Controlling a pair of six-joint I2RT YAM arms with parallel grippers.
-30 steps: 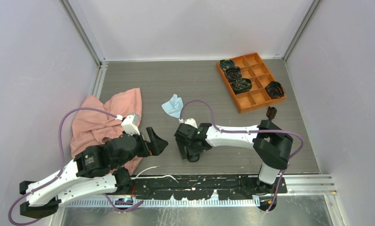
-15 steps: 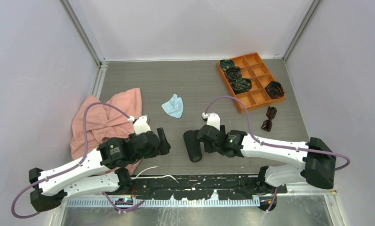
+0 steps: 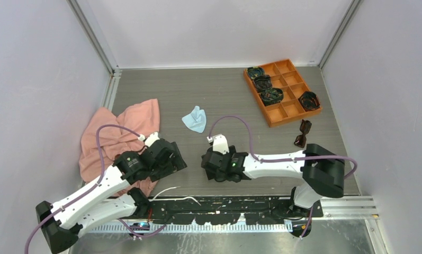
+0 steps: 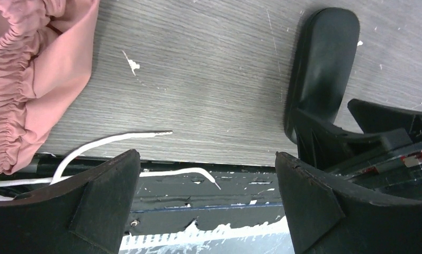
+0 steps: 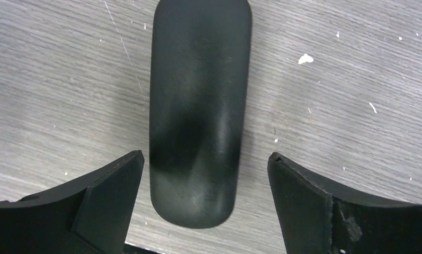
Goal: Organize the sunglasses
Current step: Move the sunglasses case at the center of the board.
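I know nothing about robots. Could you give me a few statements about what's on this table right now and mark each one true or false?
1. The sunglasses lie on the table, outside the orange tray. True.
2. The right gripper is shut on the black case. False: it is open, with its fingers on either side of the case and apart from it.
3. The left gripper holds the pink cloth. False: it is open with nothing between its fingers, and the cloth lies beside it.
4. A small blue cloth lies on the table between the pink cloth and the orange tray. True.
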